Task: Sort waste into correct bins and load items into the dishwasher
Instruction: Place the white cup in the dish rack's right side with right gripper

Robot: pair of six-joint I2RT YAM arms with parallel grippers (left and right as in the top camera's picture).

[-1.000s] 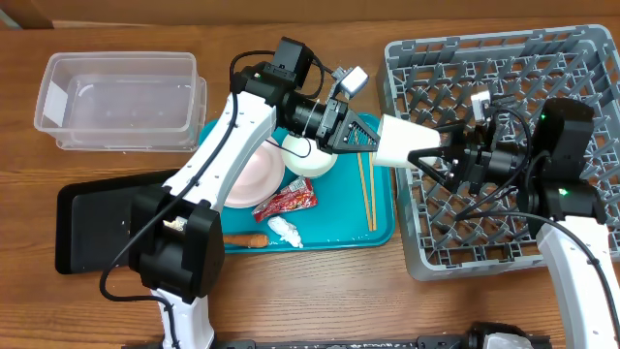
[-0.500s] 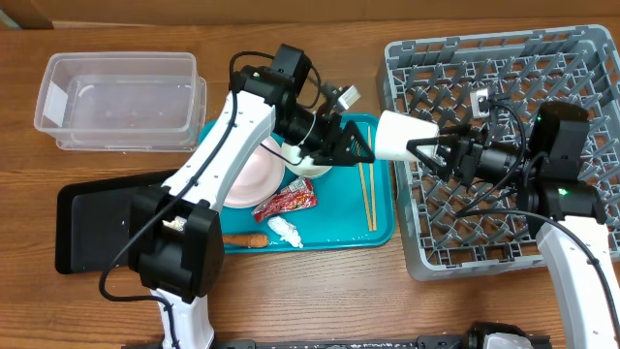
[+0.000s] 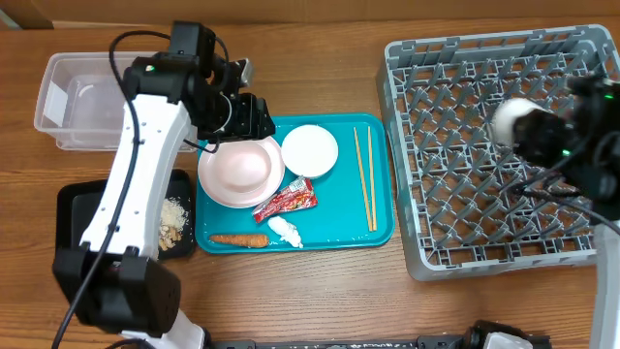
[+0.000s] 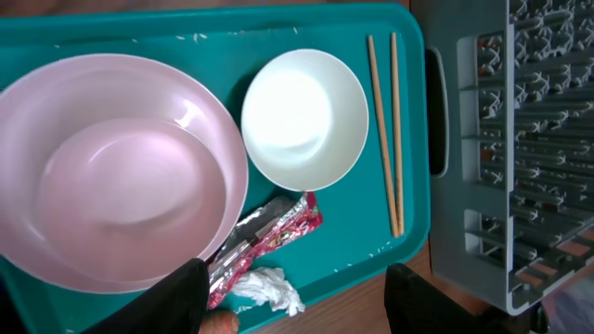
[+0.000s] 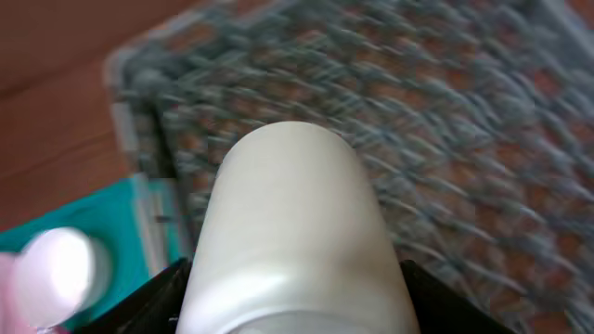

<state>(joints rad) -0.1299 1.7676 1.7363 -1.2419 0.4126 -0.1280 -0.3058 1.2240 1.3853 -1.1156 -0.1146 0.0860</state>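
A white cup hangs on its side over the grey dishwasher rack, and my right gripper is shut on it. In the right wrist view the cup fills the space between the black fingers. My left gripper stands open and holds nothing, above the far rim of the pink plate. Beside the plate lie the white bowl and the chopsticks. The red wrapper, the tissue and the carrot stick lie near the teal tray's front edge.
The teal tray sits between the rack and the two bins. The clear tub stands at the back left. The black tray at the front left holds beige scraps. The left arm reaches over the black tray and the tub.
The left gripper let go of the cup and swung back left over the plate. The right gripper carried the cup to the right, over the rack.
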